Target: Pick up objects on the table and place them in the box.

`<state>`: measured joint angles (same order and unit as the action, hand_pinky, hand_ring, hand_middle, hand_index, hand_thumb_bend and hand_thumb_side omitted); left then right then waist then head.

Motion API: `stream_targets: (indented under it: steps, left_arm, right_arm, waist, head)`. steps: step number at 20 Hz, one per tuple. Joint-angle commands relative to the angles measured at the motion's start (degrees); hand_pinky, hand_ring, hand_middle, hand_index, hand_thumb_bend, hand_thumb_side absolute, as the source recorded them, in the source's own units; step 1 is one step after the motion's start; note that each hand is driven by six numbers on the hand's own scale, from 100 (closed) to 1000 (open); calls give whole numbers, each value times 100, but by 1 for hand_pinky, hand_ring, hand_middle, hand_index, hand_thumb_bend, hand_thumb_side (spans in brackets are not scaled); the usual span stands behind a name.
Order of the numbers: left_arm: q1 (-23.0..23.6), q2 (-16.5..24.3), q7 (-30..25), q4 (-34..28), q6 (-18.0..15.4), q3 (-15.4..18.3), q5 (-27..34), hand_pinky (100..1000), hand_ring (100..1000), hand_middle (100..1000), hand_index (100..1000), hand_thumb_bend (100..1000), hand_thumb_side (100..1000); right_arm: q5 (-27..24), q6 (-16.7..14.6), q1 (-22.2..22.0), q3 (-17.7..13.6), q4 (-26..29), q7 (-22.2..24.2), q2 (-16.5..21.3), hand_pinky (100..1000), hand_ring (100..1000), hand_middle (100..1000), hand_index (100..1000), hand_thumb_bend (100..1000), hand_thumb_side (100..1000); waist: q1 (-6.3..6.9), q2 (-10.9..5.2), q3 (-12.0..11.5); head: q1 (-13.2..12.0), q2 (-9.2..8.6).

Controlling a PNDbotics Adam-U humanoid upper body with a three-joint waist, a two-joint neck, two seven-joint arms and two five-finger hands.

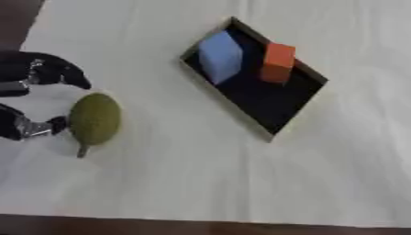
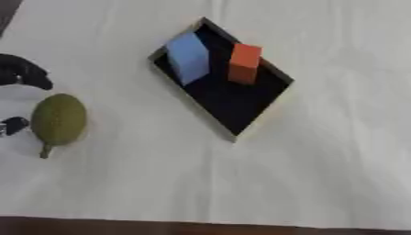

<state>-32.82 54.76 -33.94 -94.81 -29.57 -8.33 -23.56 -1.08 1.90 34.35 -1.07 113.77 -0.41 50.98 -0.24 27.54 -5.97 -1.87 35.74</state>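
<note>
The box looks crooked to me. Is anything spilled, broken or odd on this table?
Nothing is spilled or broken. The box does sit at a slant to the table's edge, with a blue block and an orange block inside. A green fruit lies outside it, beside the left hand. The right hand is out of view.

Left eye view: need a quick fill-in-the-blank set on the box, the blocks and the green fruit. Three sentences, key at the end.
1. The black box holds a blue block and an ______ block.
2. The green fruit lies on the white table, ______ the box.
3. The robot hand next to the fruit, the left robot hand, shows at the ______ edge of the view.

Missing words: orange; outside; left
</note>
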Motion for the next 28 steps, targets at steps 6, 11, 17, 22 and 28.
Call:
stream_targets:
  steps: [6,11,17,22,28]
  left_arm:
    - [-150,-104,-464,-66,-92,35,-90,946,912,789,933,232,820]
    - [-212,-278,-661,172,-115,-69,-319,952,899,795,927,257,858]
    - [-310,-455,-875,418,-200,-234,-584,951,878,801,927,279,886]
    - [-416,-573,-1021,610,-293,-333,-918,921,873,800,922,336,881]
    - [-496,-681,-783,689,-285,-318,-1173,820,731,598,782,123,469]
  right_arm:
    - [-75,39,12,-136,83,-25,13,857,769,615,747,100,519]
    - [-104,49,16,-152,83,-14,-64,856,766,613,744,100,522]
    - [-142,57,-3,-170,83,-20,-124,855,763,609,740,100,528]
    - [-181,80,-28,-189,83,-46,-175,853,758,604,735,100,531]
    - [-232,101,-85,-202,83,-66,-221,852,756,601,732,100,546]
  waist:
    - [-13,-157,-50]
    - [-8,-159,-25]
    - [-5,-149,10]
    - [5,-141,23]
    - [21,-139,34]
  head:
    - [18,14]
    - [10,5]
    - [-6,3]
    - [-25,1]
    - [-17,-1]
